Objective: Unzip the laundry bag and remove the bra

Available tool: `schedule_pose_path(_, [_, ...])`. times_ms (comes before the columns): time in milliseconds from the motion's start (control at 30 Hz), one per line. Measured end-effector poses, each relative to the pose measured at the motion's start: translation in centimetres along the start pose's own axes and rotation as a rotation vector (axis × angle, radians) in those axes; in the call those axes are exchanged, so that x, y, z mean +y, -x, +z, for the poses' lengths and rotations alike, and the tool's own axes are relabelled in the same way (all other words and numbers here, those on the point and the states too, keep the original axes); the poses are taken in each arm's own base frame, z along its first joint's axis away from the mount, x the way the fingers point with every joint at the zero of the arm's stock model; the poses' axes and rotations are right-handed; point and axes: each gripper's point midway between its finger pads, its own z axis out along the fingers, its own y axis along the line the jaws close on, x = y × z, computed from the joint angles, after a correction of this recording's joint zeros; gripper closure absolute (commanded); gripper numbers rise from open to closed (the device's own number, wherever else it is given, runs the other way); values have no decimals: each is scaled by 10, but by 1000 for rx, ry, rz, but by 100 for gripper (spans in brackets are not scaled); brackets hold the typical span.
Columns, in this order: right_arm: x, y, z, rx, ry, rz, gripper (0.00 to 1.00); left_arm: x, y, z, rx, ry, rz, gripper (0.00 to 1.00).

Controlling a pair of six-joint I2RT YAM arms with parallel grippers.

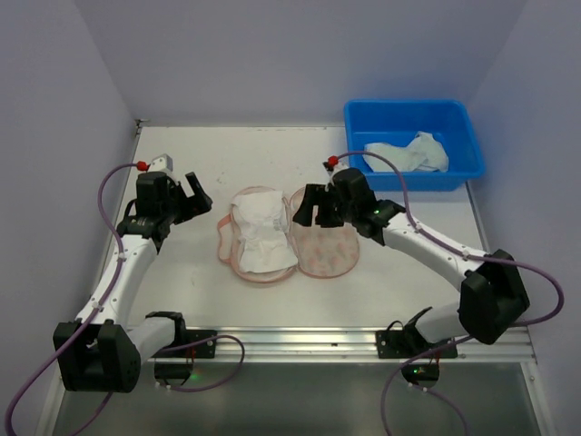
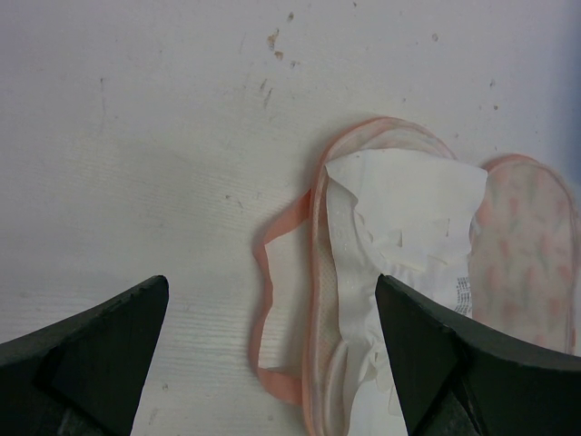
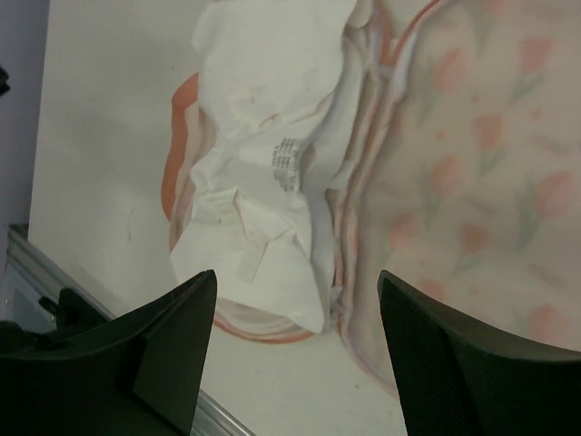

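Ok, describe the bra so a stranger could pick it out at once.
On the white table, find the opened laundry bag in the middle. The bra lies on its left half: plain white and crumpled, with a small printed tag, unlike the pink-flowered fabric beside it.

A white, faintly speckled surface fills the enclosure. Pale lavender walls rise behind it and at both its sides, evenly lit, with soft shadows. An aluminium rail runs along its near edge. A blue plastic tub sits at its far right corner.
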Motion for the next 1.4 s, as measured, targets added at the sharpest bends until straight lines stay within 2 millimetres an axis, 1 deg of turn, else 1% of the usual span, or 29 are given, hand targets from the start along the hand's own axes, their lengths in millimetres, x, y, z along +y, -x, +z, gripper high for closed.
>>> schedule_pose_path(67, [15, -18, 10, 47, 37, -46, 27, 0, 0, 0, 0, 0, 0, 0])
schedule_pose_path(100, [18, -26, 15, 68, 47, -67, 27, 0, 0, 0, 0, 0, 0, 0])
schedule_pose_path(200, [21, -40, 31, 114, 53, -116, 27, 0, 0, 0, 0, 0, 0, 0])
schedule_pose_path(233, [20, -42, 40, 132, 52, -131, 27, 0, 0, 0, 0, 0, 0, 0])
schedule_pose_path(433, [18, -40, 85, 160, 47, -186, 27, 0, 0, 0, 0, 0, 0, 0])
schedule_pose_path(667, [11, -51, 120, 204, 45, -223, 27, 0, 0, 0, 0, 0, 0, 0])
schedule_pose_path(767, [7, -58, 129, 221, 51, -232, 31, 0, 0, 0, 0, 0, 0, 0])
schedule_pose_path(800, [7, -60, 131, 225, 56, -233, 33, 0, 0, 0, 0, 0, 0, 0])
schedule_pose_path(833, [7, -63, 132, 233, 61, -236, 40, 0, 0, 0, 0, 0, 0, 0])
schedule_pose_path(933, [9, -65, 134, 239, 79, -251, 53, 0, 0, 0, 0, 0, 0, 0])
schedule_pose_path(967, [11, -66, 134, 239, 90, -257, 61, 0, 0, 0, 0, 0, 0, 0])
schedule_pose_path(1033, [15, -65, 134, 235, 113, -267, 67, 0, 0, 0, 1, -1, 0, 0])
schedule_pose_path(1067, [17, -65, 135, 232, 122, -273, 74, 0, 0, 0, 1, -2, 0, 0])
schedule_pose_path(1167, [23, -64, 135, 226, 152, -289, 85, -1, 0, 0, 3, -5, 0, 0])
schedule_pose_path(1200, [24, -64, 135, 226, 159, -291, 93, -1, -1, 0, 3, -5, 0, 0])
schedule_pose_path(1233, [25, -64, 135, 225, 163, -295, 97, -1, -1, 0, 3, -5, 0, 0])
schedule_pose_path(1267, [26, -64, 134, 227, 173, -299, 100, -1, -1, 0, 3, -6, 0, 0])
schedule_pose_path(1400, [32, -61, 129, 222, 195, -309, 100, -1, -1, 0, 4, -6, 0, 0])
